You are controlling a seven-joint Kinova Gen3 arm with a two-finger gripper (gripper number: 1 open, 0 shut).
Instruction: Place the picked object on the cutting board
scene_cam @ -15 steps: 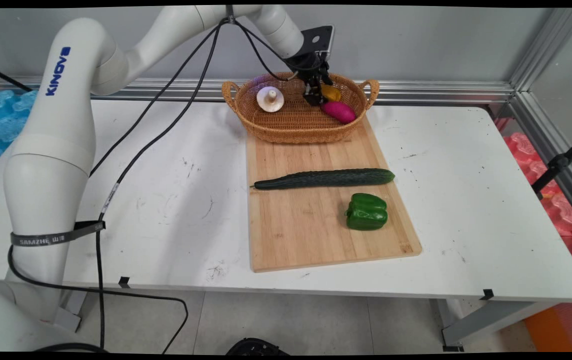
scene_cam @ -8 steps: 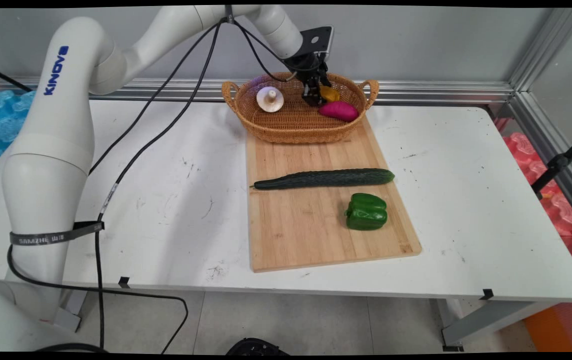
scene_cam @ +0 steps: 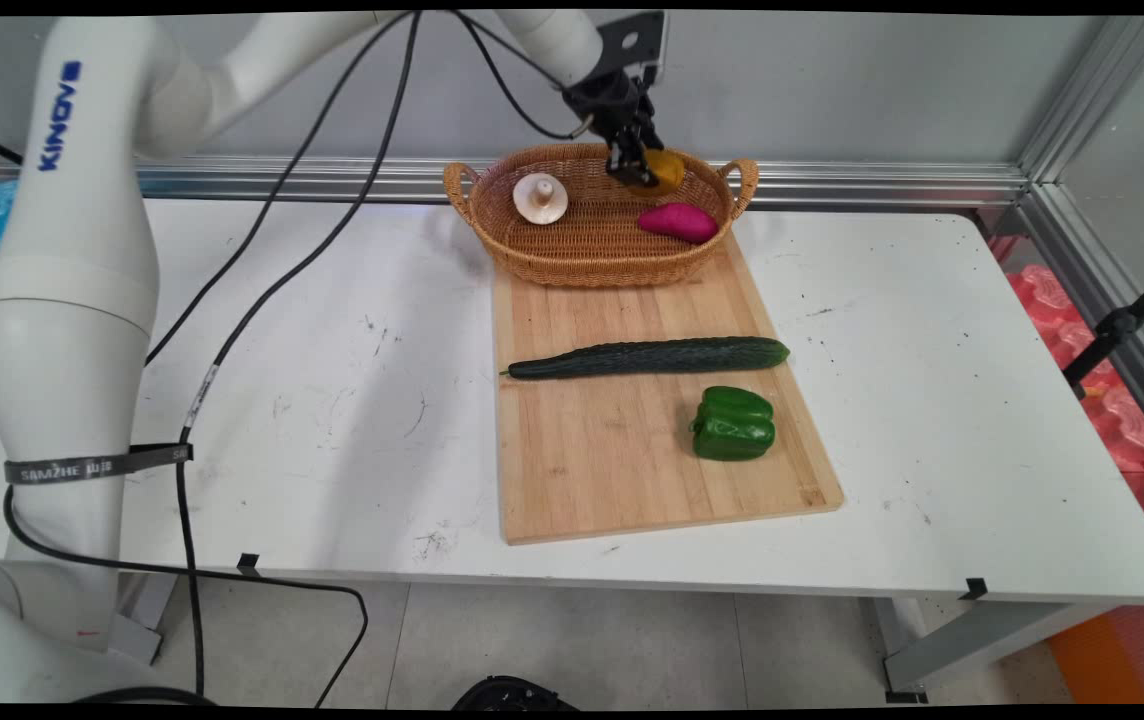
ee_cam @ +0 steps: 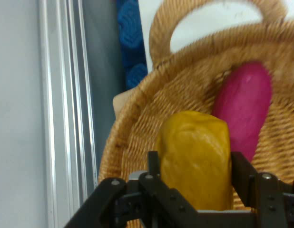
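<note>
My gripper hangs over the back right of the wicker basket, shut on a yellow vegetable lifted clear of the basket floor. In the hand view the yellow vegetable sits between my two fingers, with my gripper above the basket. A magenta sweet potato lies in the basket just below and to the right; it also shows in the hand view as the magenta sweet potato. A white mushroom lies at the basket's left.
A wooden cutting board lies in front of the basket, carrying a long cucumber and a green bell pepper. An aluminium rail runs along the table's back edge. Black cables hang over the table's left.
The gripper has risen from inside the basket with the yellow vegetable in it. The sweet potato has shifted slightly. The arm has swung upward.
</note>
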